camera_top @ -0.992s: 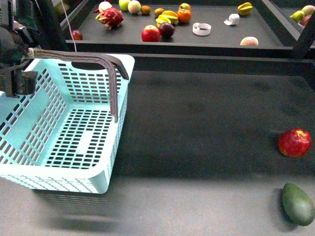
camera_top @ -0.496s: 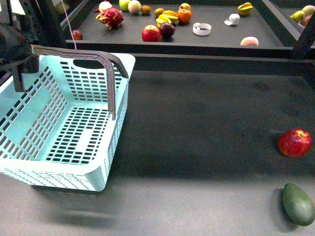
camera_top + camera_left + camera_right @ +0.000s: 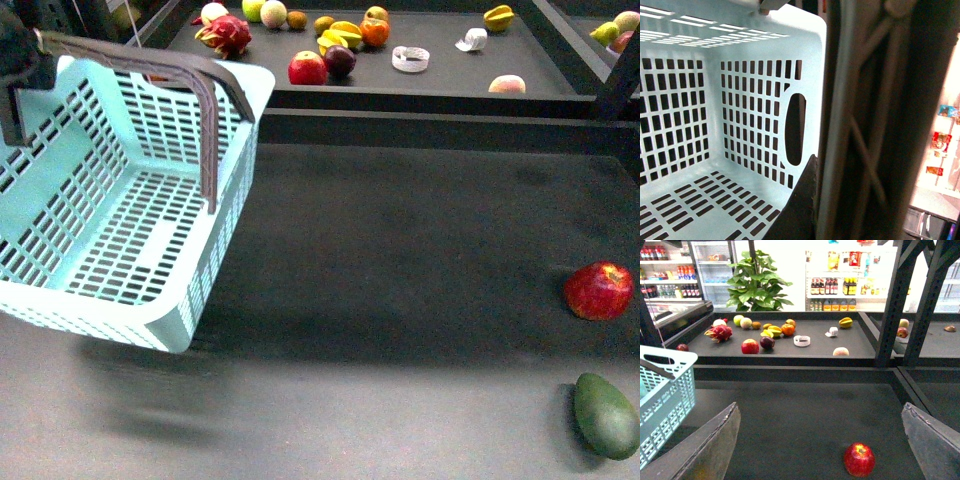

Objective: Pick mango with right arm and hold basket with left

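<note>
Over the left edge of the table [image 3: 400, 250]: basket [image 3: 110, 318] is off the surface, tilted, its near-right corner lowest. Its shadow lies on the table beneath it. Floor and walls are slotted, and nothing shows inside.

Left gripper [image 3: 20, 80]: at the far-left corner of the front view, clenched on the brownish-grey handle [image 3: 150, 62], which is swung up over the basket. In the left wrist view the ribbed handle [image 3: 855, 130] runs close past the lens, one black finger [image 3: 799, 210] sits beside it, and the basket wall [image 3: 810, 60] with its oval grip hole is behind.

Right gripper [image 3: 820, 405]: released, jaws spread wide and apart from any fruit. It shows only in the right wrist view, above the table. The red apple [image 3: 859, 459] lies on the table in the gap between the jaws.

Right edge of the table: the red apple [image 3: 598, 290]. Dark green oval fruit [image 3: 605, 415] lies near the front-right corner, apart from the apple.

Back shelf [image 3: 440, 85], beyond the table's far edge: dragon fruit [image 3: 225, 35], a second red apple [image 3: 306, 68], orange [image 3: 374, 30], white ring [image 3: 409, 58] and starfruit [image 3: 497, 17].

Mango: cannot single it out. The yellow fruit in the shelf cluster are too small to tell apart.
</note>
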